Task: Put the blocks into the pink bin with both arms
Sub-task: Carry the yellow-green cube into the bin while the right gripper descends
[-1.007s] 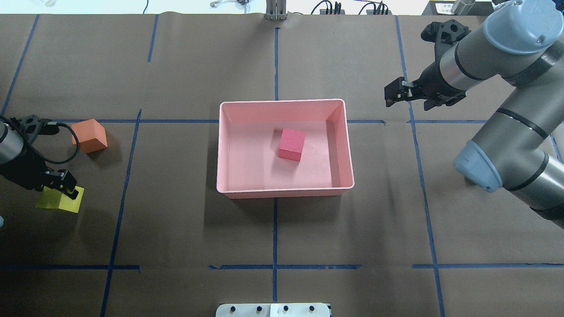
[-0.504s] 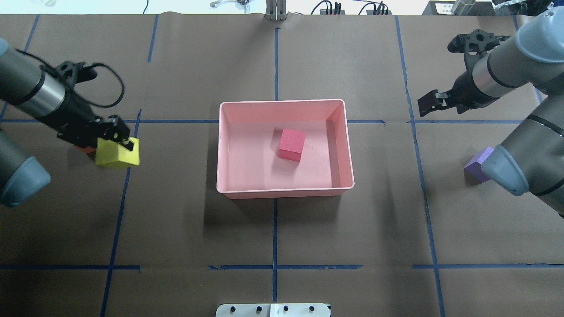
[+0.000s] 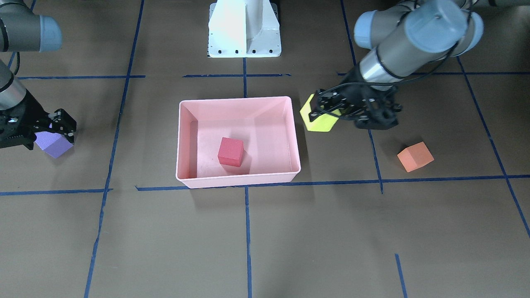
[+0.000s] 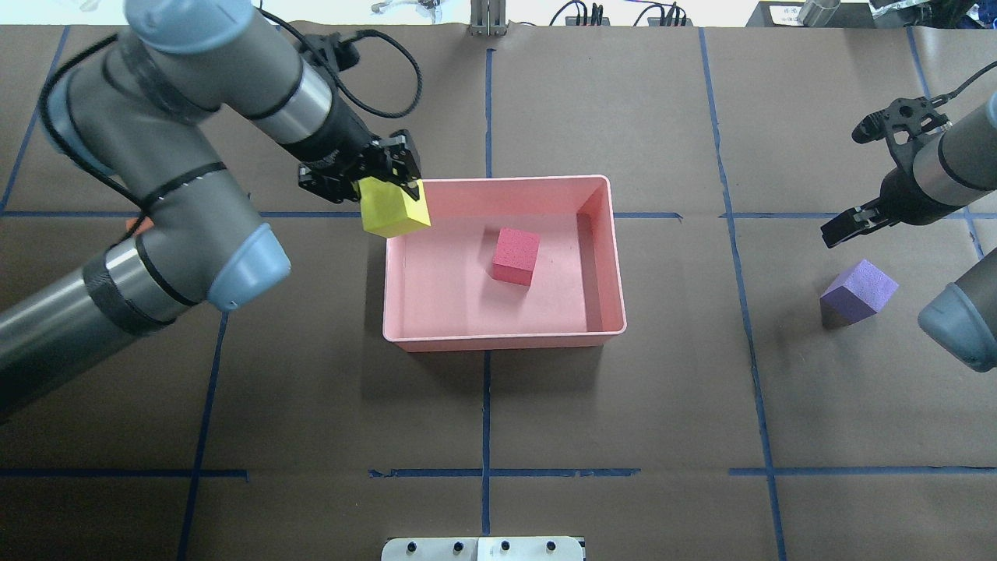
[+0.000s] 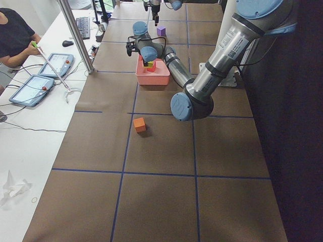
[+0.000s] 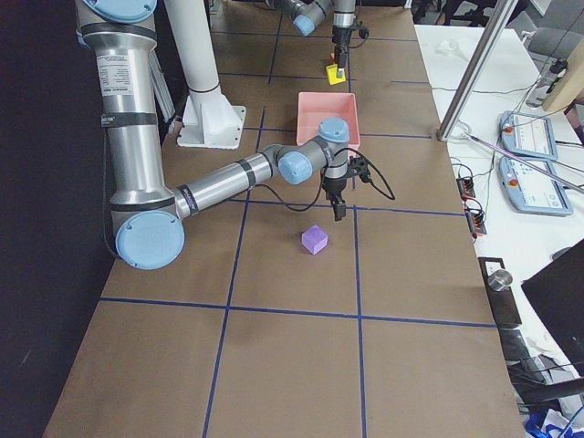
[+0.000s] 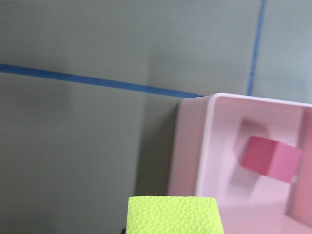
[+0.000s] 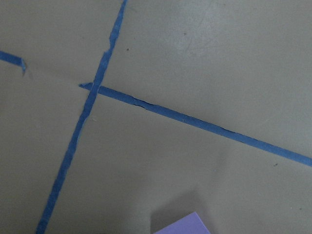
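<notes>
Bright, even light from above, soft shadows.
Pink bin (image 4: 505,341) drops a soft shadow beside it; left wrist view slightly blurred, yellow-green block (image 7: 171,214) fuzzy up close.

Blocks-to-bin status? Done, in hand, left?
Done: red block lies in the pink bin. In hand: left pincer holds the yellow-green block near the bin's corner, not released. Left: purple block on the table near the right pincer; orange block untouched.
</notes>
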